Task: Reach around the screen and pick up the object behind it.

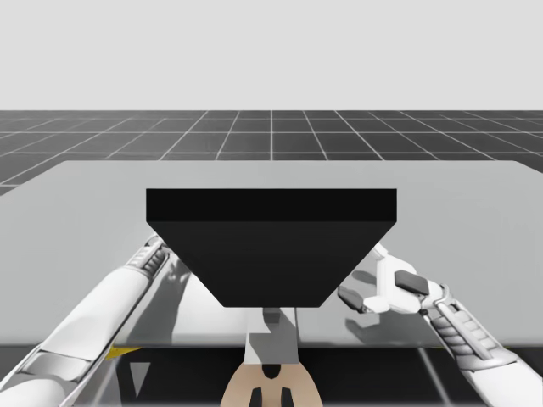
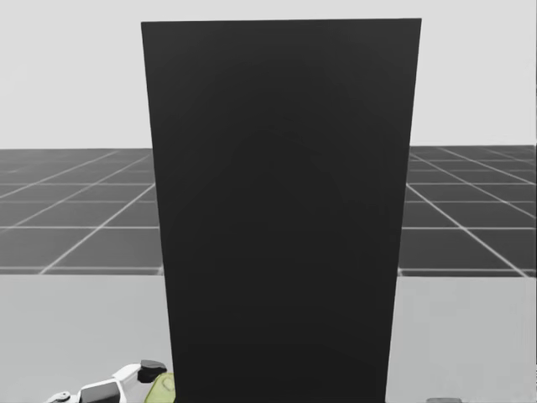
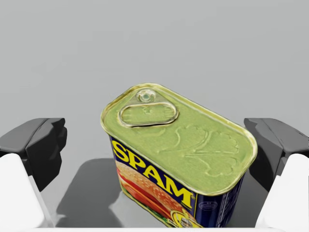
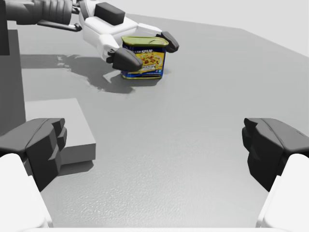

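Observation:
A blue rectangular can with a yellow-green pull-tab lid stands upright on the grey table. My left gripper is open around it, one finger on each side, with a gap showing at one side. The right wrist view shows the same can far ahead with my left gripper straddling it. In the head view the can's lid and my left gripper peek out at the left foot of the tall black screen. My right gripper hovers open and holds nothing, right of the screen.
The screen stands mid-table between me and the can. A low grey block lies beside the screen's dark edge, near my right gripper. My left arm passes the screen's left side. Bare grey table stretches to the right.

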Robot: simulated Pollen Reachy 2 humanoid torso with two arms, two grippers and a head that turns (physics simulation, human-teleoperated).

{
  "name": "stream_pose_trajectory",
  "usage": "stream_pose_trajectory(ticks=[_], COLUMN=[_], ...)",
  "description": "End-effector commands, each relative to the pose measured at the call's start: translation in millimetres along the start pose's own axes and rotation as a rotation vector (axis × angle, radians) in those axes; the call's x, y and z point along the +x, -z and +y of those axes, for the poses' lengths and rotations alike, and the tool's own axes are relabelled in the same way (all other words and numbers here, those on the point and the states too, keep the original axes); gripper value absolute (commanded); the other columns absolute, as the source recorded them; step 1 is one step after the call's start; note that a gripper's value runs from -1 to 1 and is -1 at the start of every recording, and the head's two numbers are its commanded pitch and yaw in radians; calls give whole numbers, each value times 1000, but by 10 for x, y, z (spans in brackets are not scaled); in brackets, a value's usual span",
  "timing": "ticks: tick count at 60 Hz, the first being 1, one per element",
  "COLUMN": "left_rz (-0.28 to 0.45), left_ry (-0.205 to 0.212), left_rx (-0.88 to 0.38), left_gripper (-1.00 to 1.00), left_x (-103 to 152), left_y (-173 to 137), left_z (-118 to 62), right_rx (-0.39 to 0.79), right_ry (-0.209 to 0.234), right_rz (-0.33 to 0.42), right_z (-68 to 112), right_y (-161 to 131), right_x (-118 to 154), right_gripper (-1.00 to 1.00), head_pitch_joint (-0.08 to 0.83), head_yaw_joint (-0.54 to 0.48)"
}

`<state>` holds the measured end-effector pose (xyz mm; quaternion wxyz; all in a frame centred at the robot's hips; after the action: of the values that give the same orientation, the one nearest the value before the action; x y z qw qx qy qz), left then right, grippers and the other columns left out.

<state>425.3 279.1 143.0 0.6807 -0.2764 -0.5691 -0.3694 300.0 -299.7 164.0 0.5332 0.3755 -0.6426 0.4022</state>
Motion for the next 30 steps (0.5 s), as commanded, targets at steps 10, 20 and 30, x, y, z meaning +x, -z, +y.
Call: stream_pose_trajectory(ticks=[10,20,30], left_rz=[32,21,9], left_ry=[-3,11,26], left_rx=[-16,1,66], left_gripper=[1000,1000,1000], left_x=[-123,-82,-55], left_y=[88,-22,-272], left_z=[-38,-23,82], right_rx=[29,31,33], right_ry=[-10,-18,-28], right_rz=[-4,3,15], right_z=[20,30,39], right_y=[7,11,19], right_x=[-28,-39,-54], right_gripper=[-1000,-1000,-1000], head_pitch_joint=[121,118,114], head_yaw_joint=[25,25,26])
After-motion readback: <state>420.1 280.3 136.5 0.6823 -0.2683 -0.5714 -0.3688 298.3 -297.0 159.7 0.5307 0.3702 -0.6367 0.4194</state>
